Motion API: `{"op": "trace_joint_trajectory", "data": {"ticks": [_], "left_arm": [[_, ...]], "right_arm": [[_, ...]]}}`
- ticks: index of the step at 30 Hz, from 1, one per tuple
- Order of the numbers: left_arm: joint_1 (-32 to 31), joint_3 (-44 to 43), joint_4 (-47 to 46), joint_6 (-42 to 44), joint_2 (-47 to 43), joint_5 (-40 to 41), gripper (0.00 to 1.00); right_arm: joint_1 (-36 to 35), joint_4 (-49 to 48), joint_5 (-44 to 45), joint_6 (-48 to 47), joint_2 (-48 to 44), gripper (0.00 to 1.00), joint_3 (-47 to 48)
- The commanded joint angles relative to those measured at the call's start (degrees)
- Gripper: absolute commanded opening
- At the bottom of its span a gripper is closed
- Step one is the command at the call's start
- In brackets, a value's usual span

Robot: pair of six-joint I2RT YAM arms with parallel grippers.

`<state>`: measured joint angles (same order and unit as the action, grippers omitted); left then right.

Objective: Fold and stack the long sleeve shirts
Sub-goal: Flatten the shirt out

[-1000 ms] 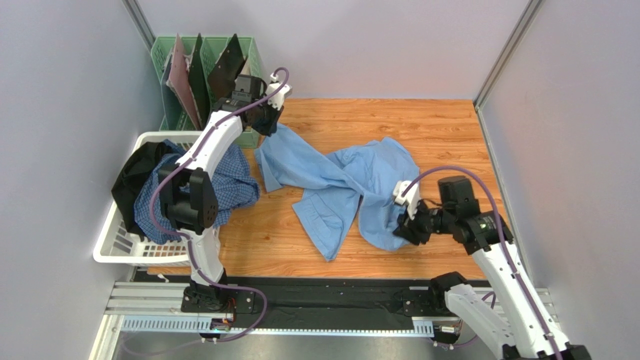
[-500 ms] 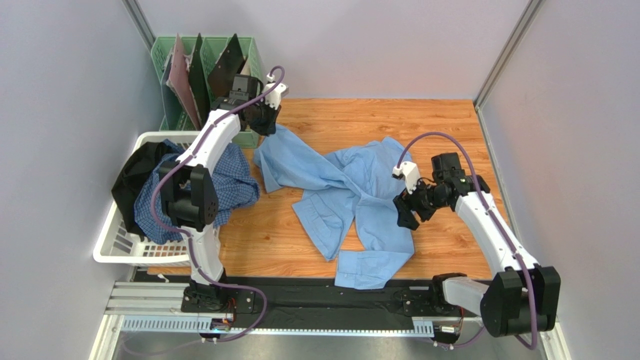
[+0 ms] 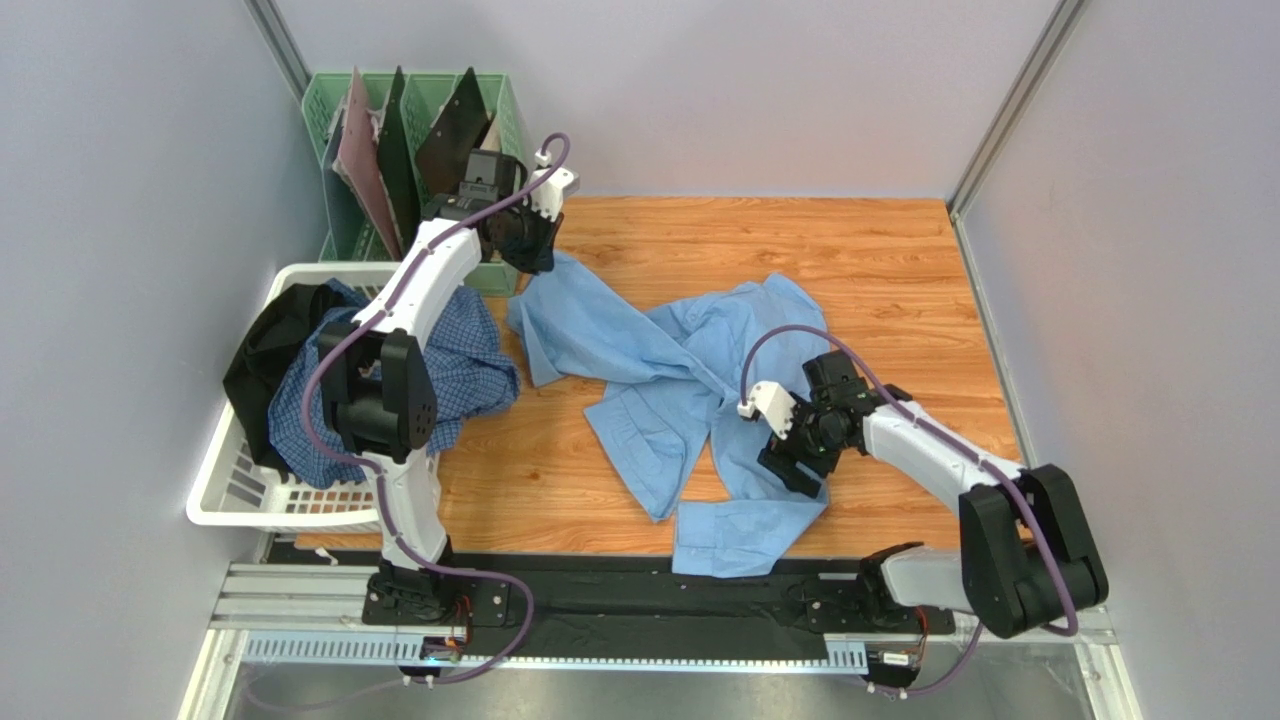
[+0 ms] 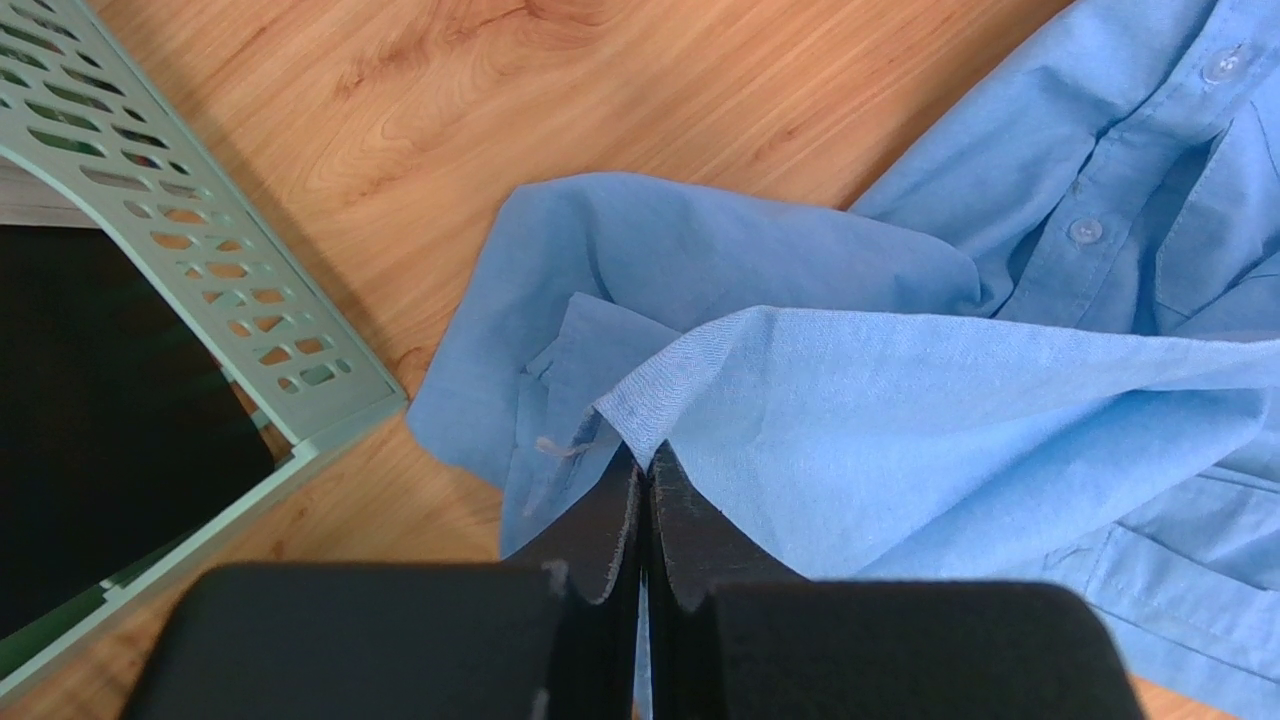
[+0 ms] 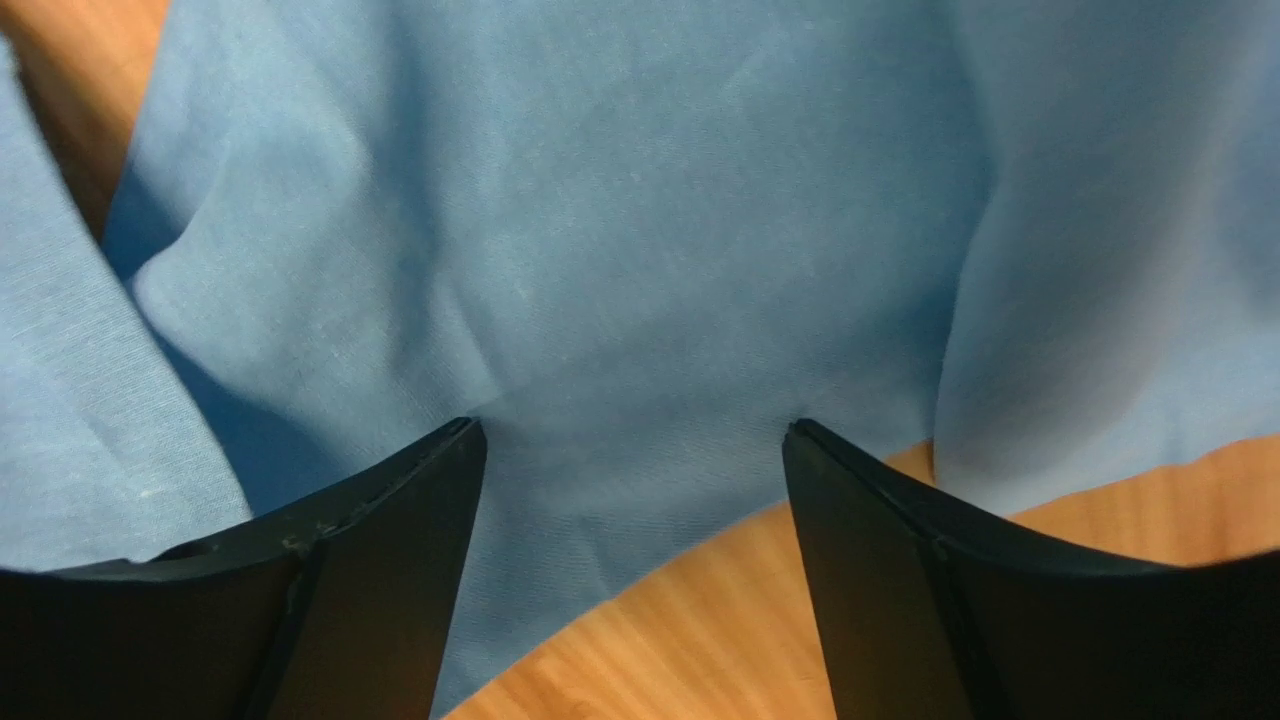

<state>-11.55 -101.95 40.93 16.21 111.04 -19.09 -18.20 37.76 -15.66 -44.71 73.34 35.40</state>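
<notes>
Jaws: left gripper (image 4: pixel 648 468) pinching blue shirt (image 3: pixel 646 375) edge, right gripper (image 5: pixel 631 438) spread over it. Soft & floppy cloth; you'd best grab hems/corners, not mid.

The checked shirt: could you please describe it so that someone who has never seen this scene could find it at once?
At the left edge of the wooden table stands a white laundry basket. The blue-and-white checked shirt spills over its right rim, next to a black garment. Its small checks set it apart from the plain light blue shirt spread mid-table.
</notes>
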Motion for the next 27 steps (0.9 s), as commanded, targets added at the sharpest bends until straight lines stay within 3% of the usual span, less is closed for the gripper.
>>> {"op": "trace_joint_trajectory", "data": {"ticks": [1,2,4,7,8,11,15,19,22,27], "left_arm": [[0.4,-2.3,0.7,1.2,0.2,-0.9,0.00],[0.3,-2.2,0.8,1.2,0.1,-0.9,0.00],[0.4,-2.3,0.8,1.1,0.2,-1.1,0.00],[0.5,-2.6,1.0,0.8,0.1,-2.1,0.00],[0.4,-2.9,1.2,1.0,-0.3,-2.7,0.00],[0.4,-3.8,1.8,1.5,-1.9,-4.3,0.00],[0.3,-6.9,2.9,3.0,-4.3,-7.3,0.00],[0.1,-10.9,2.8,2.9,-6.8,-8.4,0.00],[0.0,-13.9,2.7,3.4,-8.6,-9.6,0.00],[-2.0,-17.0,1.0,2.6,-14.0,-12.0,0.00]], "right_arm": [[-0.3,-9.8,7.2,-3.7,4.8,0.80,-1.1],[-0.6,-9.1,6.9,-3.7,5.2,0.78,-0.4],[-1.2,-8.3,6.8,-4.2,6.5,0.56,0.2],[-2.8,-4.7,6.3,-4.4,8.6,0.05,2.2],[-2.4,-3.1,6.1,-3.3,8.7,0.00,4.3],[2.3,0.5,3.8,-0.1,4.7,0.00,9.2],[11.9,3.1,-1.6,5.0,-2.8,0.00,27.5],[20.3,2.6,-3.9,13.2,-4.3,0.00,43.6],[25.2,0.0,-4.6,20.1,-4.9,0.00,51.2],[30.3,-9.1,2.3,27.2,-10.0,0.00,54.5]]}}
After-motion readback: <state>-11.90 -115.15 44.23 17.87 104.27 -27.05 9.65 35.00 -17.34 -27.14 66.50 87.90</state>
